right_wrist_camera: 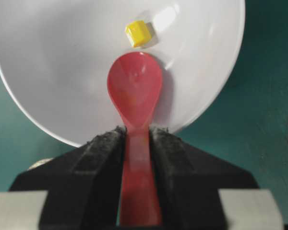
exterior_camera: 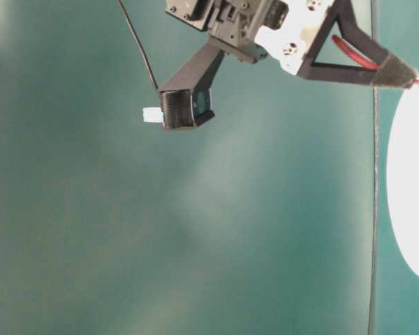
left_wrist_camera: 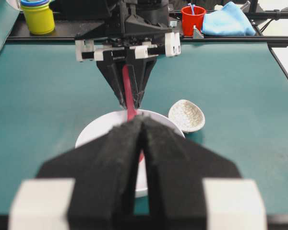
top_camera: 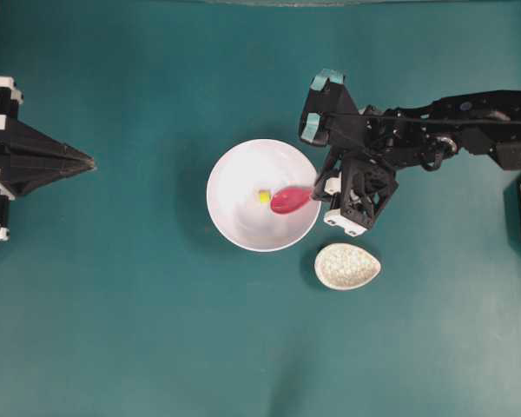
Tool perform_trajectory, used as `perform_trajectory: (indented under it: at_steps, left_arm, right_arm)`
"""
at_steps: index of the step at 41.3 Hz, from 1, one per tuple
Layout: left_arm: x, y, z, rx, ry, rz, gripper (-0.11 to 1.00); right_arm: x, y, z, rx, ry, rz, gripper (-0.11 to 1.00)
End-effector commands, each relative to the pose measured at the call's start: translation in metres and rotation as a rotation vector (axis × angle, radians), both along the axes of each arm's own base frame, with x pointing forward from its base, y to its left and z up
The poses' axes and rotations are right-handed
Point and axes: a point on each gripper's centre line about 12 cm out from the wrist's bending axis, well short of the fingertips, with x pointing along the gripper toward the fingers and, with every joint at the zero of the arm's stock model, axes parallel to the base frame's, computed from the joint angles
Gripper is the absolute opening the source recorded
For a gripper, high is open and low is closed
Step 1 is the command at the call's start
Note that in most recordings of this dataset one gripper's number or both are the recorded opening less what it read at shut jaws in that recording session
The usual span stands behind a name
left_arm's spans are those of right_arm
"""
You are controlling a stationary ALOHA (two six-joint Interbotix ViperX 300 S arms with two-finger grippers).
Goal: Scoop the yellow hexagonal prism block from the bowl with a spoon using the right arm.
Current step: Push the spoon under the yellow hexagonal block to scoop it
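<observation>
Teal desk [top_camera: 113, 330] carries the bowl [top_camera: 234, 221] at centre frame. Right gripper [right_wrist_camera: 139, 143] fingers clamp the spoon [right_wrist_camera: 134, 91] handle, scoop just below the yellow hexagonal prism block [right_wrist_camera: 139, 33]. Best slide the lip under the block, low against the bowl wall. Left gripper [left_wrist_camera: 141, 129] fingers are closed, empty.

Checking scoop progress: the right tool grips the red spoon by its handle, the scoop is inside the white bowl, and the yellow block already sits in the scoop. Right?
Not quite. The right tool does grip the spoon by its handle with the scoop inside the bowl, but the yellow block lies on the bowl's floor just beyond the scoop's tip, and the scoop is empty. The right wrist view shows it.
</observation>
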Motion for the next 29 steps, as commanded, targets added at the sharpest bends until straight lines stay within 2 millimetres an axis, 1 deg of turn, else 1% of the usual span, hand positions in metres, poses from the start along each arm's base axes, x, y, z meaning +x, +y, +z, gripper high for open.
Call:
perform_trajectory:
  at_steps: [1, 29]
  left_arm:
    - [0.002, 0.000, 0.011, 0.005, -0.029, -0.001, 0.02]
    - [0.002, 0.000, 0.010, 0.005, -0.026, -0.001, 0.02]
  right_arm:
    - [0.007, -0.002, 0.012, -0.012, -0.047, -0.004, 0.24]
    - [0.026, -0.004, 0.003, -0.052, -0.121, -0.021, 0.24]
